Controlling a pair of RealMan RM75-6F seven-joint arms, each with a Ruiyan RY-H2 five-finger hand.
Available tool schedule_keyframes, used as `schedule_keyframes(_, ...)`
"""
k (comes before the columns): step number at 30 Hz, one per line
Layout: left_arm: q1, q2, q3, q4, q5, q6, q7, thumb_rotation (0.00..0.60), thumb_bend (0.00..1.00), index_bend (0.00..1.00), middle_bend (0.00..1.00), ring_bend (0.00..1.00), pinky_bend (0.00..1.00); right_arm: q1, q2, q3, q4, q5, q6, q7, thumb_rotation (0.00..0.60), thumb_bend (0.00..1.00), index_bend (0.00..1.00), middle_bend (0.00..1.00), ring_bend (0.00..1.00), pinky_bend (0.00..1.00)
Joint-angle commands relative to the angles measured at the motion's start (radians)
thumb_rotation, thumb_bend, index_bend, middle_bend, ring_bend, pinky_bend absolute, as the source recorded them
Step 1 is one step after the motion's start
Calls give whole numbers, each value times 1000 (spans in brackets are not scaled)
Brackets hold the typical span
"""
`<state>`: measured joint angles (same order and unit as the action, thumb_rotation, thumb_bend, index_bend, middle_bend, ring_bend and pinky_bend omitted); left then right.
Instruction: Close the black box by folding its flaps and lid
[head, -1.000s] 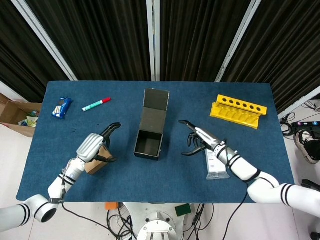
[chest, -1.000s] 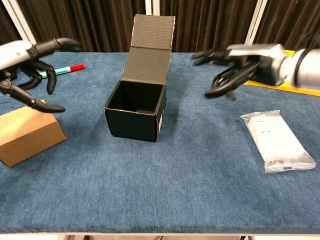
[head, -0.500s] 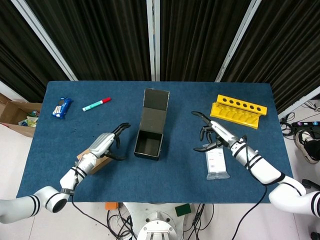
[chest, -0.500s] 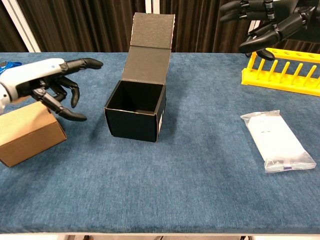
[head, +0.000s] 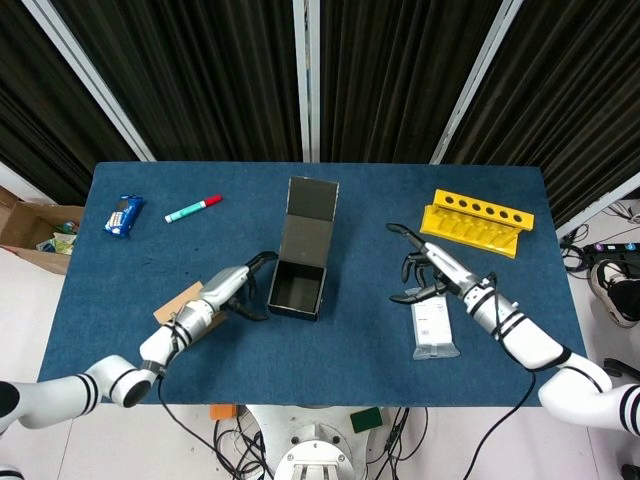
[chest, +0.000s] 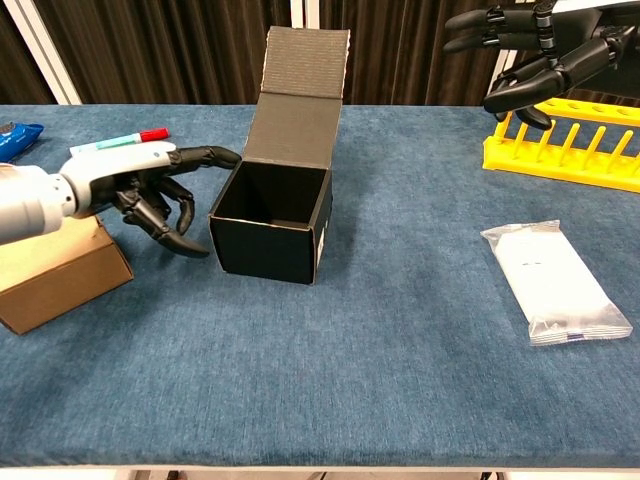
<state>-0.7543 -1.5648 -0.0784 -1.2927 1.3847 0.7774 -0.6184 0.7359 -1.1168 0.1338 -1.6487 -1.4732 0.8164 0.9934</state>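
The black box (head: 298, 287) (chest: 272, 232) stands open in the middle of the blue table, its lid (head: 310, 215) (chest: 299, 98) upright at the back. My left hand (head: 240, 288) (chest: 160, 190) is just left of the box, fingers spread, the tips close to its left wall and holding nothing. Raised above the table to the right of the box is my right hand (head: 420, 270) (chest: 530, 50), fingers apart and empty.
A brown cardboard box (chest: 50, 272) lies under my left forearm. A white packet (head: 434, 327) (chest: 555, 282) lies right of the black box, a yellow rack (head: 476, 222) (chest: 565, 150) behind it. A marker (head: 193, 208) and a blue wrapper (head: 124, 214) lie at the far left.
My left hand has moved right from above the brown box to the black box's left wall. My right hand has lifted and drawn away to the right.
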Motion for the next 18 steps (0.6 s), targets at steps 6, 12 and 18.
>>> schedule_keyframes(6, -30, -40, -22, 50, -18, -61, -55, 600, 21, 25, 39, 622, 944, -18, -5, -15, 14, -13, 19, 20, 600, 0, 0, 51, 537, 770)
schedule_keyframes(12, -32, -73, -45, 72, -31, -64, -106, 600, 20, 254, 281, 679, 951, -35, -26, -22, 32, 7, 28, 36, 600, 0, 0, 65, 544, 784)
schedule_keyframes(18, -8, -65, -44, 42, -6, 1, -83, 600, 12, 489, 469, 711, 957, 3, -74, -2, 85, 193, -126, -42, 600, 0, 0, 170, 585, 849)
